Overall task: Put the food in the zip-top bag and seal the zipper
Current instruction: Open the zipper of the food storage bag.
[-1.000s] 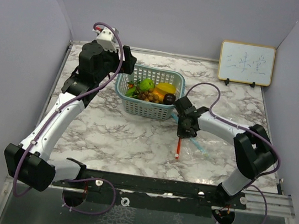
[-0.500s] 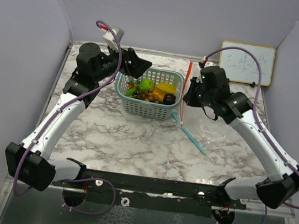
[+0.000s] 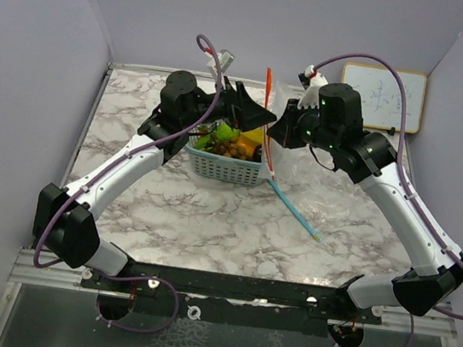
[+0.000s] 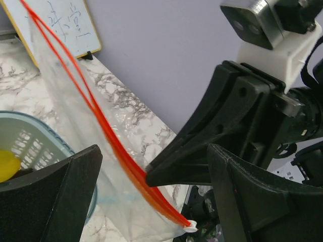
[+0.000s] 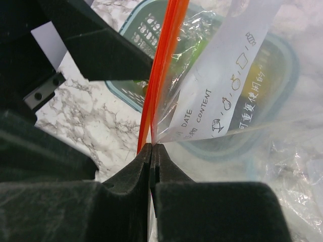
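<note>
Hanging up above the tabletop [image 3: 209,213], the clear bag [image 5: 217,75] is held by its red zipper [image 5: 164,60], which is pinched tight between the closed fingers of the right end effector [image 5: 150,147]. The left end effector [image 3: 256,112] is spread wide and nothing is held in it. It is seen over the basket [image 3: 223,169], just beside the top of the bag. The food [image 3: 237,146] is piled in the basket, with brown grapes [image 3: 235,149] and a yellow mango [image 3: 253,136] on top. The bag's low end is seen down near the tabletop, right of the basket.
</note>
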You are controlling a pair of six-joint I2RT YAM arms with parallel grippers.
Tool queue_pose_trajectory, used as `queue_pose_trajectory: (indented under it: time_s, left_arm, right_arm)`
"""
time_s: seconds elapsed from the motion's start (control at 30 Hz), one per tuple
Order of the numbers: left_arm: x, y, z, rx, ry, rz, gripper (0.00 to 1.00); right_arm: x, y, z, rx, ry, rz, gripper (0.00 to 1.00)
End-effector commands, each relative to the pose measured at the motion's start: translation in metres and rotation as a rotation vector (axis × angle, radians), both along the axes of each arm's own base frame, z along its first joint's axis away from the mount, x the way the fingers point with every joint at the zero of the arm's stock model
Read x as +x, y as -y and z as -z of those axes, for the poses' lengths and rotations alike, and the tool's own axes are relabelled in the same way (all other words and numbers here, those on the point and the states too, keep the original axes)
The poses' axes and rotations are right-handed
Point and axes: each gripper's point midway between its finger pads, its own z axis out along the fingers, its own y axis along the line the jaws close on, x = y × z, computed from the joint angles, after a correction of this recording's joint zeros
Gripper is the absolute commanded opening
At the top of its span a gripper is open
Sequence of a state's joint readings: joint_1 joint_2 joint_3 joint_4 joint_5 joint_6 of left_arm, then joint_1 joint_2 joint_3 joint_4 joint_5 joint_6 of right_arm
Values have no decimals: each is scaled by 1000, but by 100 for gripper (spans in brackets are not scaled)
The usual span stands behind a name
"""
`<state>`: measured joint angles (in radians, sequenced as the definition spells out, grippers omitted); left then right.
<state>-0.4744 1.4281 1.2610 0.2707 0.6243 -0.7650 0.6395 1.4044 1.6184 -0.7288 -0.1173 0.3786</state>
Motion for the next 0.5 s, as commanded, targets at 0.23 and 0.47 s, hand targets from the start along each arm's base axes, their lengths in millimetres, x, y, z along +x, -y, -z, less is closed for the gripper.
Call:
queue_pose_trajectory:
  time_s: [0.23,0.47]
  left_arm:
    - [5,-4,25,74,-41,-103,83]
    - [12,-8,33,94,-33,-144,80]
  right_arm:
    - [2,-7,-34,89,81,-20,2]
    - [-6,-5,-48,101,91,-39,2]
